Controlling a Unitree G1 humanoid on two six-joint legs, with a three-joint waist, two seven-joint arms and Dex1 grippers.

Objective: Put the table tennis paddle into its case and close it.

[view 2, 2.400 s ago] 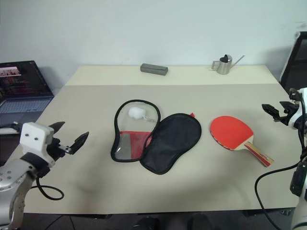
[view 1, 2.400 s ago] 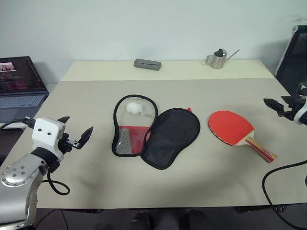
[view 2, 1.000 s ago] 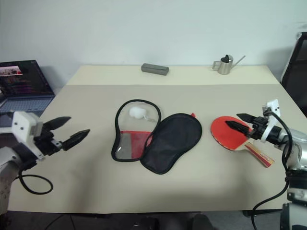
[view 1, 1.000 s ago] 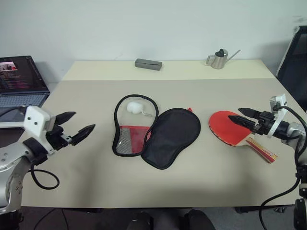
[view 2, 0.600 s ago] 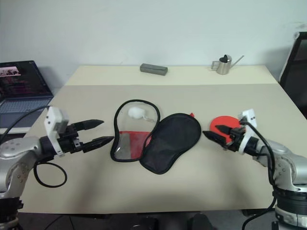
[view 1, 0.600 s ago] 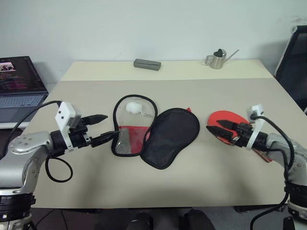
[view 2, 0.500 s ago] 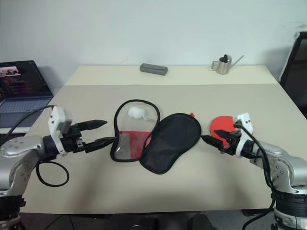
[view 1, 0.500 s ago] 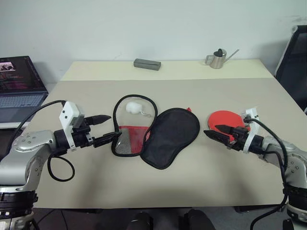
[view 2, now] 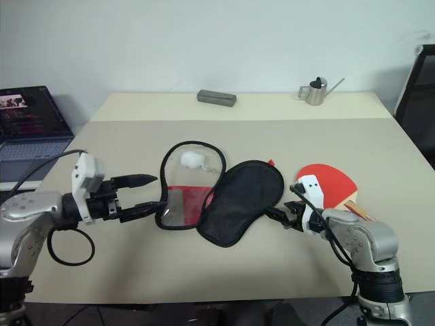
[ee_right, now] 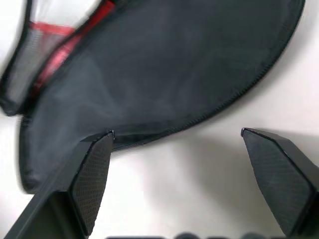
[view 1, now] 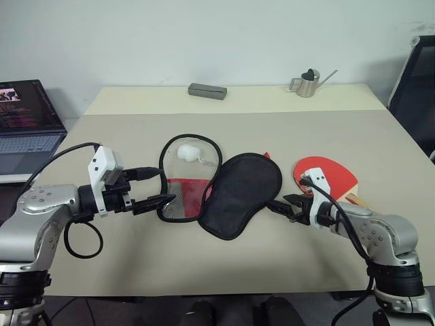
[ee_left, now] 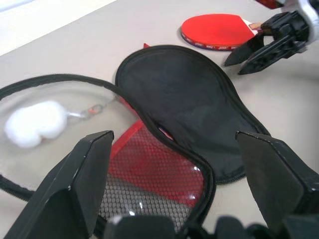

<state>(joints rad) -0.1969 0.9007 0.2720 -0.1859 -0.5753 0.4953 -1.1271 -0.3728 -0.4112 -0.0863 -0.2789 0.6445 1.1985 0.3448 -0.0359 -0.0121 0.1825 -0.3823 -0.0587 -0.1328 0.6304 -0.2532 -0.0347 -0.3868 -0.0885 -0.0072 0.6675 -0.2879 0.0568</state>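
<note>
— What is seen at the frame's centre?
— The case [view 1: 221,187] is laid open on the table [view 1: 326,136], with the paddle [view 1: 333,178] to its right.
— And the grippers?
— The left gripper [view 1: 158,188], spread wide, is placed at the case's left edge; the right gripper [view 1: 280,206], also spread, at its right edge.

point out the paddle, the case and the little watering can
table tennis paddle [view 1: 336,171], left eye view, red rubber face
case [view 1: 241,195], left eye view, black open flap
watering can [view 1: 309,83], left eye view, metal body

paddle [view 1: 331,174]: red face | case [view 1: 221,187]: black, red panel, black mesh
</note>
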